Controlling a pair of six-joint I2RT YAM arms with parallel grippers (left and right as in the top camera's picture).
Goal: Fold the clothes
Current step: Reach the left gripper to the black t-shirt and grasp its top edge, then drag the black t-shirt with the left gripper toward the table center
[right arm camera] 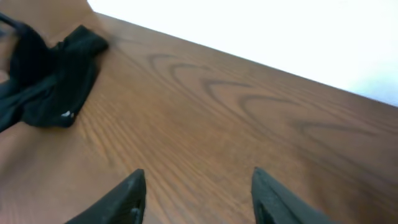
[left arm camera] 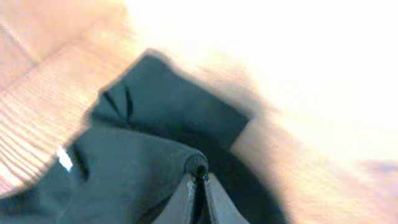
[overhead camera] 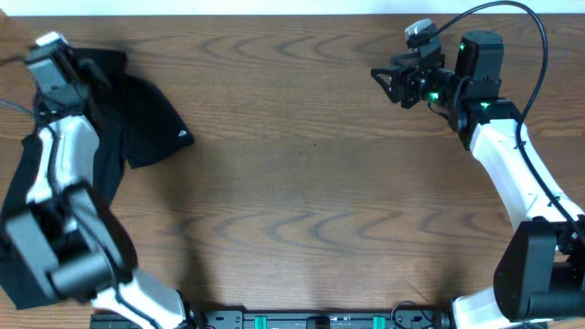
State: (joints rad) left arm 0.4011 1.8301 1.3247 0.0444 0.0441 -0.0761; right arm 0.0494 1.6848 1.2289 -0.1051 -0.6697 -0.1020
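The black shirt (overhead camera: 146, 119) lies bunched at the table's far left, partly under my left arm, with a small white logo mark (overhead camera: 184, 137) near its right edge. My left gripper (overhead camera: 89, 69) is over the shirt's upper part. In the left wrist view its jaws (left arm camera: 199, 172) are shut on a fold of the dark fabric (left arm camera: 137, 155). My right gripper (overhead camera: 380, 79) is open and empty at the far right, well apart from the shirt. In the right wrist view the fingers (right arm camera: 198, 174) hover over bare wood and the shirt (right arm camera: 50, 81) shows far off at the left.
The wooden table (overhead camera: 320, 183) stretches between the two arms. Its far edge (right arm camera: 249, 59) meets a white wall. The arm bases stand at the front edge.
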